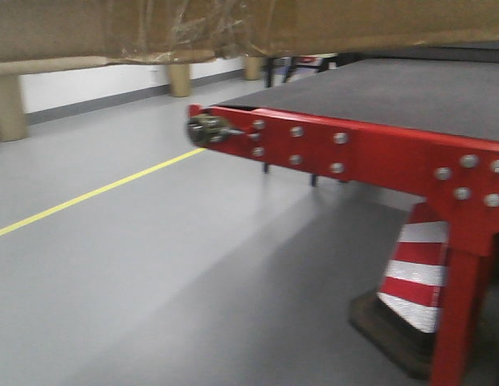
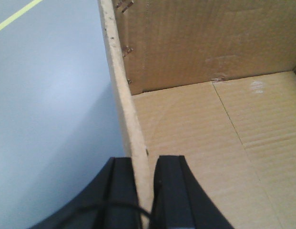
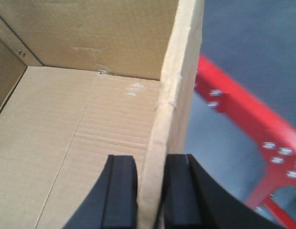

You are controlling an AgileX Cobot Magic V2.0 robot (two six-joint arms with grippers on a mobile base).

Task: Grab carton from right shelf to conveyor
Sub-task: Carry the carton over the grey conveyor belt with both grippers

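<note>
Two black grippers, one load: left gripper [image 2: 146, 164] clamped on left wall, right gripper [image 3: 150, 162] clamped on right wall of large brown corrugated cardboard carton [image 1: 233, 24], aloft over grey floor [image 1: 153, 265]. Dark grey conveyor belt [image 1: 394, 92], red-edged, lies ahead-right, lower; right arm nearer.

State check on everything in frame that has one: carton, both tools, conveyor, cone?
carton: open-topped, empty where visible, held in the air.
left tool: shut on the carton's left wall.
right tool: shut on the carton's right wall.
conveyor: carton not on it; running or stopped, cannot tell.
cone: upright.
</note>
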